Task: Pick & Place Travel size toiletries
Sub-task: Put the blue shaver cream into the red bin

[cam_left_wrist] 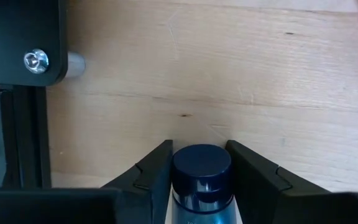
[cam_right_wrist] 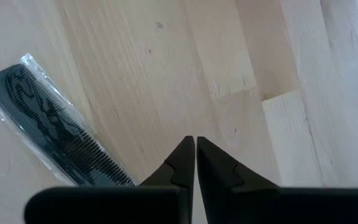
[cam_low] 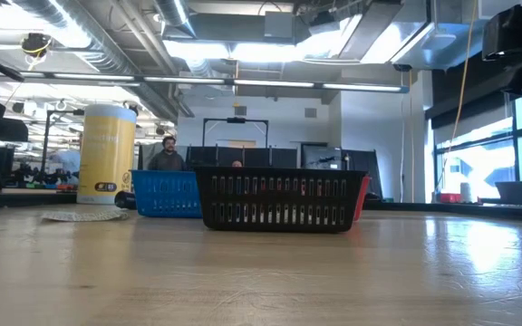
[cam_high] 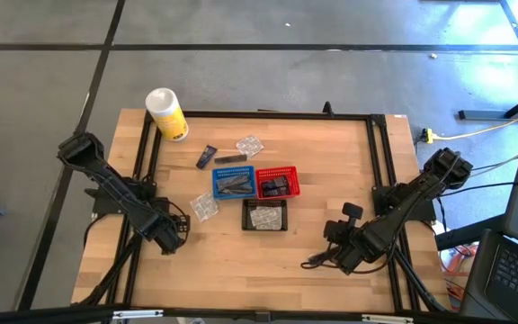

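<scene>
While your left gripper sits low over the tabletop, left of the black basket, its jaws clamp a navy tube by its round cap. Your right gripper waits to the right of that basket, jaws pressed together on nothing, with a wrapped black comb lying beside it. Beyond the black basket stand the blue basket and red basket, both holding toiletries; a clear packet lies just left.

Overhead and table-level views share the baskets — wrist cameras close.
</scene>
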`<action>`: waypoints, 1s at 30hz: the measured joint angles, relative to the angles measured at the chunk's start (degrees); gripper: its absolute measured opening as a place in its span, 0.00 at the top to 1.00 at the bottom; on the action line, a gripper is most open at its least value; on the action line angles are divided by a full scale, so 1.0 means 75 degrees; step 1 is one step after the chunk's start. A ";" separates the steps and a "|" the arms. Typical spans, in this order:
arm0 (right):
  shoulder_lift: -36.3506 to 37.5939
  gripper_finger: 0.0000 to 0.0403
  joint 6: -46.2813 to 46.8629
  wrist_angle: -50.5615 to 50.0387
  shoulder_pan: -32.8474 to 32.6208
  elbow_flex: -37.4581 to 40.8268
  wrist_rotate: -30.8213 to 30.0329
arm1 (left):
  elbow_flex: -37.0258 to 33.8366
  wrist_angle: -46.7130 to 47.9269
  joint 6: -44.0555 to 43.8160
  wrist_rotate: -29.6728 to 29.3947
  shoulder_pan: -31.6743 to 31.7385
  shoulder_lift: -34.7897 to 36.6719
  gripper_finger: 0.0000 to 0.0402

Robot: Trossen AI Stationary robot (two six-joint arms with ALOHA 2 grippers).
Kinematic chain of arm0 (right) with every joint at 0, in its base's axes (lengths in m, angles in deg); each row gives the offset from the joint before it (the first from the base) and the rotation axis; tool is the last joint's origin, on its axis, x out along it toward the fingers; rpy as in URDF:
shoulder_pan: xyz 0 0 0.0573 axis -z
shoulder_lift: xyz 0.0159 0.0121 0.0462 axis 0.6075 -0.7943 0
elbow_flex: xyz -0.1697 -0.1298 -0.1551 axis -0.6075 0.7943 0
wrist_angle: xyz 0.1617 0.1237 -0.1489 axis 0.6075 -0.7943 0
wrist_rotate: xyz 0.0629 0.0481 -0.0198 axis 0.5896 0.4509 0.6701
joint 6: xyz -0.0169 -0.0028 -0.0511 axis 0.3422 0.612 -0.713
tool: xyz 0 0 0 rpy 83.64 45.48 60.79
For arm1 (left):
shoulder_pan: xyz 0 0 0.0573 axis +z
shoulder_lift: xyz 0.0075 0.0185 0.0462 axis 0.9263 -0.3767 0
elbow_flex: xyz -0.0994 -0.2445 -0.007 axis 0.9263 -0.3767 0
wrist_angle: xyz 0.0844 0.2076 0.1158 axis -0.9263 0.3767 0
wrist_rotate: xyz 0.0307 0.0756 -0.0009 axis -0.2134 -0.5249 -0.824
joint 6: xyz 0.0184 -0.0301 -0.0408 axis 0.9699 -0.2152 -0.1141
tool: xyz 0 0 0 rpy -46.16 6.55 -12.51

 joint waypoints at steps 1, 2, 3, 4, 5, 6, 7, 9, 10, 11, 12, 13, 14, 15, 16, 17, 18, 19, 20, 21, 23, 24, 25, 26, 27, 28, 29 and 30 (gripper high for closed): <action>0.0000 0.96 0.0000 0.0000 0.0000 -0.0001 0.0000 | 0.0000 -0.0001 0.0024 0.0000 0.0000 0.0000 0.66; 0.0000 0.97 0.0000 0.0000 0.0000 -0.0001 -0.0003 | 0.0000 -0.0001 0.0037 -0.0003 0.0000 0.0000 0.66; 0.0000 0.97 0.0000 0.0000 0.0000 0.0000 -0.0003 | 0.0000 -0.0001 0.0039 -0.0003 0.0000 0.0000 0.66; 0.0000 0.98 0.0000 0.0000 0.0000 0.0000 -0.0006 | 0.0000 -0.0001 0.0047 -0.0006 0.0000 0.0000 0.66; 0.0000 0.99 -0.0003 0.0000 0.0000 -0.0001 -0.0006 | 0.0000 -0.0004 0.0056 -0.0020 0.0000 0.0000 0.66; 0.0000 0.99 -0.0010 0.0000 0.0000 -0.0001 -0.0015 | 0.0000 -0.0004 0.0056 -0.0034 -0.0003 0.0000 0.66; 0.0000 0.99 -0.0020 0.0000 0.0000 -0.0001 -0.0023 | 0.0000 -0.0005 0.0061 -0.0044 -0.0003 0.0000 0.66; 0.0000 0.98 -0.0020 0.0000 0.0000 0.0001 -0.0023 | 0.0000 -0.0008 0.0139 -0.0060 -0.0003 0.0000 0.66; 0.0000 0.97 -0.0020 0.0000 0.0000 0.0000 -0.0023 | 0.0000 -0.0014 0.0188 -0.0063 -0.0003 0.0000 0.66; 0.0000 0.96 -0.0019 0.0000 0.0000 -0.0001 -0.0023 | 0.0000 -0.0017 0.0235 -0.0065 -0.0003 0.0011 0.66; 0.0000 0.95 -0.0020 0.0000 0.0000 0.0000 -0.0023 | 0.0000 -0.0025 0.0295 -0.0078 -0.0003 0.0030 0.66; 0.0000 0.94 -0.0020 0.0000 0.0000 0.0000 -0.0023 | 0.0000 -0.0045 0.0357 -0.0092 -0.0003 0.0056 0.66; 0.0000 0.94 -0.0019 0.0000 0.0000 -0.0001 -0.0023 | -0.0006 -0.0104 0.0400 -0.0119 -0.0003 0.0101 0.66; 0.0000 0.93 -0.0020 0.0000 0.0000 -0.0001 -0.0023 | -0.0006 -0.0236 0.0417 -0.0183 -0.0003 0.0152 0.66; 0.0000 0.93 -0.0017 0.0000 0.0000 0.0001 -0.0023 | 0.0001 -0.0328 0.0440 -0.0299 -0.0003 0.0222 0.66; 0.0000 0.93 -0.0017 0.0003 0.0000 0.0002 -0.0023 | 0.0013 -0.0349 0.0469 -0.0417 -0.0003 0.0300 0.66; 0.0000 0.93 -0.0017 0.0000 0.0000 0.0002 -0.0023 | 0.0015 -0.0352 0.0525 -0.0570 -0.0003 0.0372 0.66; 0.0000 0.94 -0.0017 0.0003 0.0000 0.0000 -0.0023 | 0.0005 -0.0364 0.0616 -0.0758 -0.0003 0.0425 0.66; 0.0000 0.95 -0.0017 0.0006 0.0000 0.0001 -0.0023 | 0.0000 -0.0461 0.0755 -0.0983 -0.0003 0.0490 0.66; 0.0000 0.95 -0.0020 0.0015 0.0000 0.0000 -0.0023 | 0.0000 -0.0627 0.0923 -0.1249 -0.0003 0.0564 0.66; 0.0000 0.97 -0.0023 0.0067 0.0000 -0.0001 -0.0023 | 0.0003 -0.0949 0.1330 -0.1820 -0.0003 0.0690 0.66; 0.0000 0.98 -0.0023 0.0087 0.0000 -0.0001 -0.0023 | 0.0003 -0.1119 0.1540 -0.2101 -0.0003 0.0751 0.66; 0.0000 0.98 -0.0026 0.0107 0.0000 -0.0001 -0.0023 | 0.0003 -0.1373 0.1765 -0.2402 -0.0003 0.0814 0.66; 0.0000 0.99 -0.0026 0.0135 0.0000 -0.0001 -0.0023 | 0.0003 -0.1649 0.2042 -0.2714 -0.0003 0.0870 0.66; 0.0000 0.99 -0.0038 0.0163 0.0000 -0.0001 -0.0023 | 0.0003 -0.1905 0.2330 -0.2986 -0.0003 0.0924 0.66; 0.0000 0.99 -0.0055 0.0189 0.0000 -0.0001 -0.0021 | 0.0003 -0.2152 0.2621 -0.3217 -0.0003 0.0974 0.66; 0.0000 0.99 -0.0055 0.0227 0.0000 -0.0001 -0.0020 | 0.0003 -0.2439 0.2956 -0.3445 -0.0003 0.1020 0.66; 0.0000 0.98 -0.0052 0.0288 0.0000 -0.0001 -0.0023 | 0.0003 -0.2749 0.3313 -0.3656 -0.0003 0.1063 0.66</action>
